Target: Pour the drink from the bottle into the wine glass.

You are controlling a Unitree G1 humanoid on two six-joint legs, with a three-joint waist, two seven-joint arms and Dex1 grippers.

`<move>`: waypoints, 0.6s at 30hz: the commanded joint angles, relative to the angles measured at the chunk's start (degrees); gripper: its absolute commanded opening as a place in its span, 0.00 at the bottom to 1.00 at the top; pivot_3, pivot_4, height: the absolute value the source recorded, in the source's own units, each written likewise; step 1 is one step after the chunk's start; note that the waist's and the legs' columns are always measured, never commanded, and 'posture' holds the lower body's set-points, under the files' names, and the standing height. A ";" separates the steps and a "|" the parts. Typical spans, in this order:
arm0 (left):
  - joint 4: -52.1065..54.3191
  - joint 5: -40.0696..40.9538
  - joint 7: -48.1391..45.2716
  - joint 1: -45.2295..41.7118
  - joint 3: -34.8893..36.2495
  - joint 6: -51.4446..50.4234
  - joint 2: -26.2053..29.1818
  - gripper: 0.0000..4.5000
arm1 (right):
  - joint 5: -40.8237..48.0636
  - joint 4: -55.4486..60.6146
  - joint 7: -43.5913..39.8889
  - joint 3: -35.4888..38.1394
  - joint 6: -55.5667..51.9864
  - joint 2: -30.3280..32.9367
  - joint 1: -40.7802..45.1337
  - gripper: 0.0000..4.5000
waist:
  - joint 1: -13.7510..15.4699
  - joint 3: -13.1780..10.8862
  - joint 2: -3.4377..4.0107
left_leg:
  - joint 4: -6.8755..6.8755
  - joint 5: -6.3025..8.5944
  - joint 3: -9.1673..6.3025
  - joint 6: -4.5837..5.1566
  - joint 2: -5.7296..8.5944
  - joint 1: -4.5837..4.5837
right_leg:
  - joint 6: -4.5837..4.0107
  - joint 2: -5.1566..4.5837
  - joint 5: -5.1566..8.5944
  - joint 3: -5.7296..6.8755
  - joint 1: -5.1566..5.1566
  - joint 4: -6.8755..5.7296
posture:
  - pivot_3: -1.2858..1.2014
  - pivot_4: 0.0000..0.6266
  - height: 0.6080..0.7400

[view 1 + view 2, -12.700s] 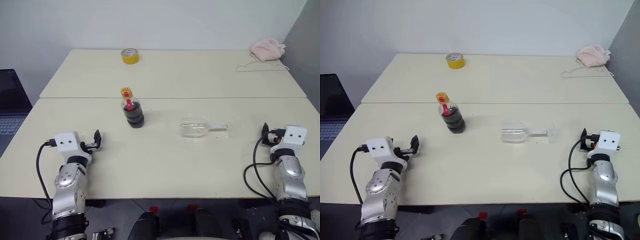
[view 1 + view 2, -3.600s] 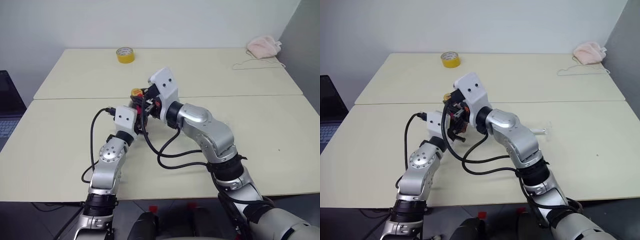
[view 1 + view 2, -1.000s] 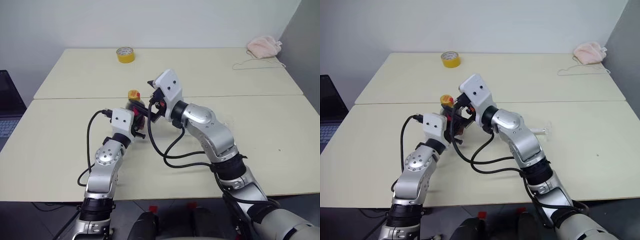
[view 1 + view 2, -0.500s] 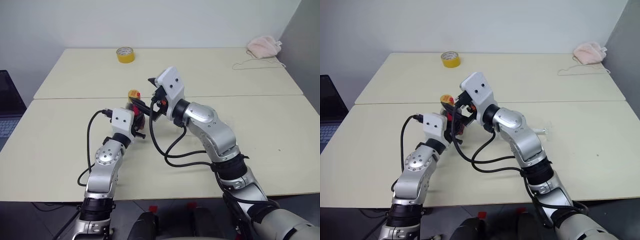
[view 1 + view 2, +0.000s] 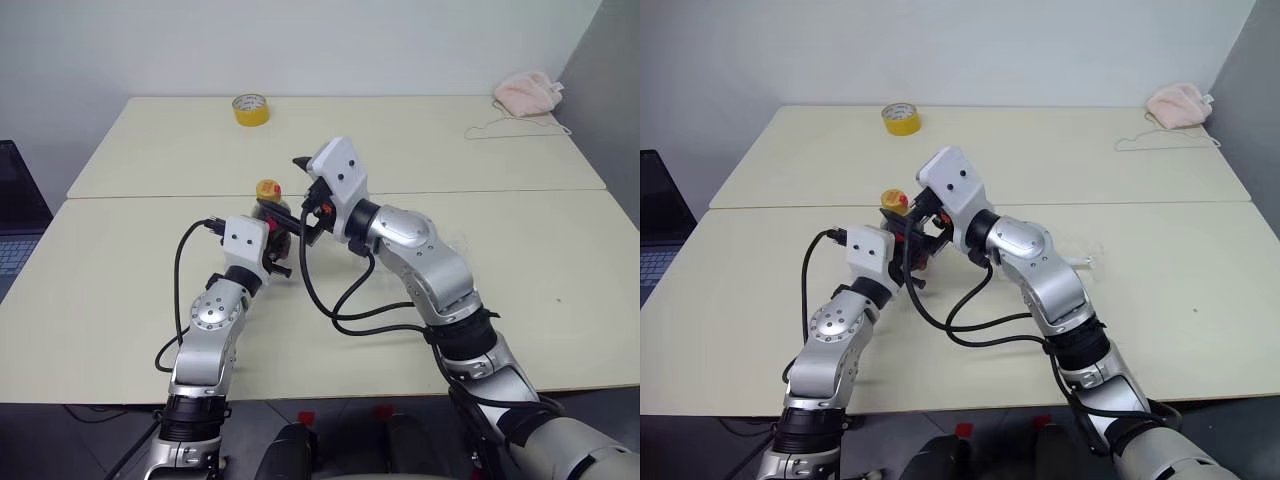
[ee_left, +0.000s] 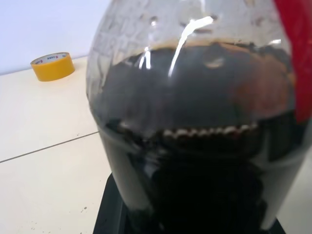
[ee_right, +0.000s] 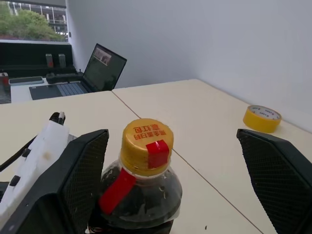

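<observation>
The bottle [image 5: 272, 212] stands upright near the middle of the table, its yellow-orange cap [image 7: 146, 140] on and a red strip at the neck. Dark drink [image 6: 195, 146] fills its round body. My left gripper [image 5: 279, 238] is shut on the bottle's lower body, with a black finger [image 6: 108, 214] against it. My right gripper [image 7: 173, 146] is open and level with the cap, one finger on either side and neither touching it. The wine glass [image 5: 1085, 262] lies on its side behind my right arm, which hides its bowl.
A yellow tape roll [image 5: 250, 108] sits left of centre on the back table. A pink cloth [image 5: 527, 95] with a thin cord lies at the far right corner. A laptop [image 5: 15, 215] stands off the table's left edge. A seam joins the two tables.
Since the oldest frames both arms have come in from the table's front corners to the bottle, and the left has shut on it. Over the last second nothing has visibly moved.
</observation>
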State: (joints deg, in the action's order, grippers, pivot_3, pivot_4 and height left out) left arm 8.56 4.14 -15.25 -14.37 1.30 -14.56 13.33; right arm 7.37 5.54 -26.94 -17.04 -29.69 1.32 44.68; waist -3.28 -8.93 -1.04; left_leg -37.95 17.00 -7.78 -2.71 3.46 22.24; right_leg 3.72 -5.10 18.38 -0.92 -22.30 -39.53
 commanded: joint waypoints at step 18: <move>1.95 0.14 0.10 -0.95 0.08 1.38 -0.23 0.19 | -1.07 0.86 3.04 3.49 0.48 0.42 0.60 1.00 | 0.00 0.00 0.00 | 0.00 0.00 0.00 0.00 0.00 0.00 | 0.00 0.00 0.00 0.00 0.00 0.00 | 0.52 0.24 1.00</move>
State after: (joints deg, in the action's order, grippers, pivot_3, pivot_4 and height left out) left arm 8.56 4.12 -15.41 -14.37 1.17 -14.56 13.16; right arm 5.87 4.29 -24.98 -16.61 -29.47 1.31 44.68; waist -3.27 -8.93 -1.04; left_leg -37.94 17.00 -7.78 -2.71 3.46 22.24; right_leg 3.72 -5.10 18.38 -0.92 -22.30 -39.53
